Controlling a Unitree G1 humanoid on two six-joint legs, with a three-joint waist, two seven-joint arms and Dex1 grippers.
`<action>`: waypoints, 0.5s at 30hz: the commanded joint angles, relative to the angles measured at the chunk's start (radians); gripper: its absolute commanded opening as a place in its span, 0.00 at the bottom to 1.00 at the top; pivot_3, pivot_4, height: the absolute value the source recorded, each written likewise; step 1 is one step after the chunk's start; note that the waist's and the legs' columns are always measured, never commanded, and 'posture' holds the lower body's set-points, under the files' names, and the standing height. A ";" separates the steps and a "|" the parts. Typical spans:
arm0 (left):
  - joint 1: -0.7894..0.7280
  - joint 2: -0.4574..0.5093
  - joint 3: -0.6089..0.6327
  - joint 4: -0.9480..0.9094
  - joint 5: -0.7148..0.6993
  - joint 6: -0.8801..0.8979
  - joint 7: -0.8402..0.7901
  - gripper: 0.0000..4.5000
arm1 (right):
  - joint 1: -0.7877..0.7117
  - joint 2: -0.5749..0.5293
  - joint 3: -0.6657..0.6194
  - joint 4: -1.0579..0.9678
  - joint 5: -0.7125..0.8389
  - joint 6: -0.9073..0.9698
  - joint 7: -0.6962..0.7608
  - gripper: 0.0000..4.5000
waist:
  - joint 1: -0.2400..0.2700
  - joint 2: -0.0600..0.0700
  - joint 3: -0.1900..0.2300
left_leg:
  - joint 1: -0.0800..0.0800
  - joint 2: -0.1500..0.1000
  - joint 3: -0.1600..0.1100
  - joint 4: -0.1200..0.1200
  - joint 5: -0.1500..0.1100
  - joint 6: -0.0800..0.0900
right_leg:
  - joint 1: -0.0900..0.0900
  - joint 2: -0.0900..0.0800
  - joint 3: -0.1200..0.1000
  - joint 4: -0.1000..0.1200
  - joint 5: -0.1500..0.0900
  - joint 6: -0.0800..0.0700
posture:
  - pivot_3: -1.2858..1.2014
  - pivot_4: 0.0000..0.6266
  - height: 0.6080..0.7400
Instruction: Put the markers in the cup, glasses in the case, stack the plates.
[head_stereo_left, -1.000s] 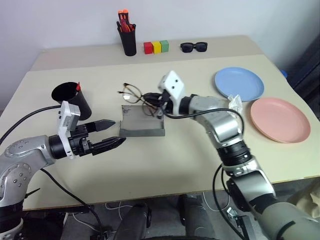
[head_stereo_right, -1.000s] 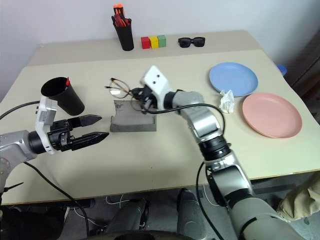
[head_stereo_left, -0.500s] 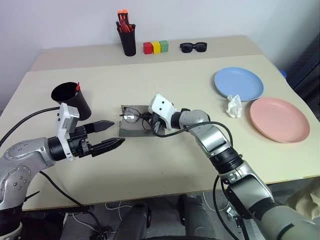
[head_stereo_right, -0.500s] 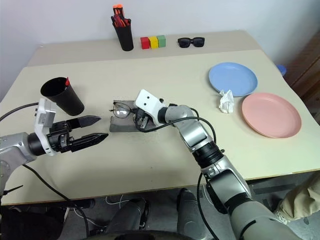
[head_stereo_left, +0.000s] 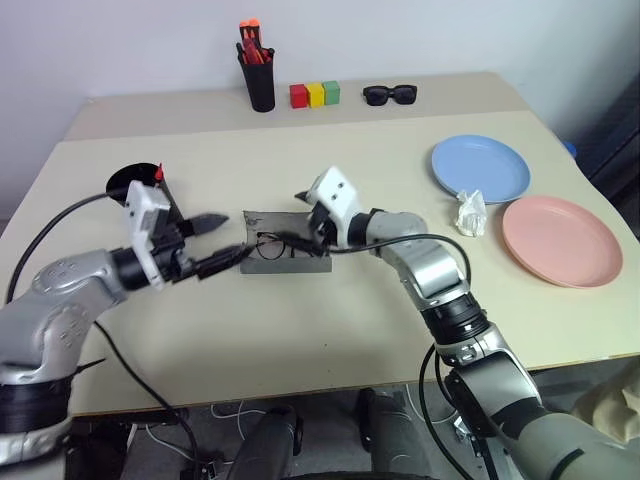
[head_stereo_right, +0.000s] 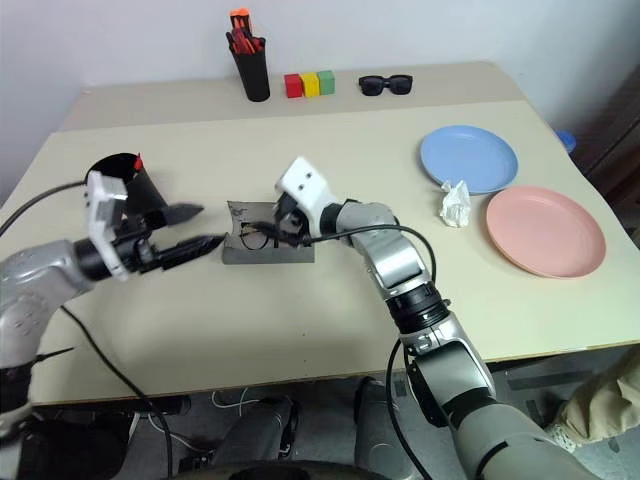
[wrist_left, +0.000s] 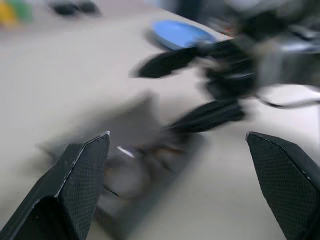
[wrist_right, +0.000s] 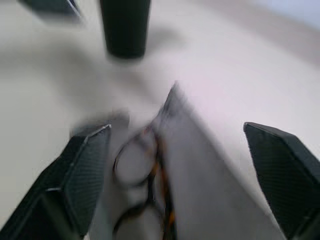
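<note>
Just beside spread-fingered right gripper (head_stereo_left: 300, 232), lying crosswise in case (head_stereo_left: 290, 262): glasses (head_stereo_left: 275, 243) (left gripper (head_stereo_left: 220, 240) gaping, nearing).

Left pincer (head_stereo_left: 228, 243) open, level; right pincer (head_stereo_right: 262, 225) open, level

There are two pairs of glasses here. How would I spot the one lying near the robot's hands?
Start at the beige table, then the flat grey case at its middle. On it lie thin dark wire-frame eyeglasses with clear lenses, unlike the chunky black sunglasses at the far edge.
</note>
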 joint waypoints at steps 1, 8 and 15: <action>-0.150 -0.057 -0.061 0.130 0.129 -0.117 0.071 0.88 | -0.007 -0.014 -0.111 -0.076 0.106 0.045 -0.006 1.00 | 0.003 0.000 0.000 | 0.000 0.000 0.000 0.000 0.000 0.000 | 0.000 0.000 0.000 0.000 0.000 0.000 | 0.52 0.24 1.00; -0.438 -0.179 -0.188 0.490 0.328 -0.234 0.139 0.15 | 0.013 -0.052 -0.185 -0.063 0.108 -0.035 -0.086 1.00 | -0.011 0.000 0.000 | 0.000 -0.001 0.001 0.000 0.000 0.000 | 0.000 0.000 0.000 -0.001 0.001 0.001 | 0.52 0.24 1.00; -0.595 -0.216 -0.310 0.765 0.446 -0.177 0.048 0.01 | 0.029 -0.044 -0.180 -0.109 0.130 -0.029 -0.124 1.00 | -0.032 0.000 0.000 | -0.001 -0.001 0.003 -0.001 0.000 0.000 | -0.002 0.000 0.000 -0.001 0.001 0.002 | 0.52 0.24 1.00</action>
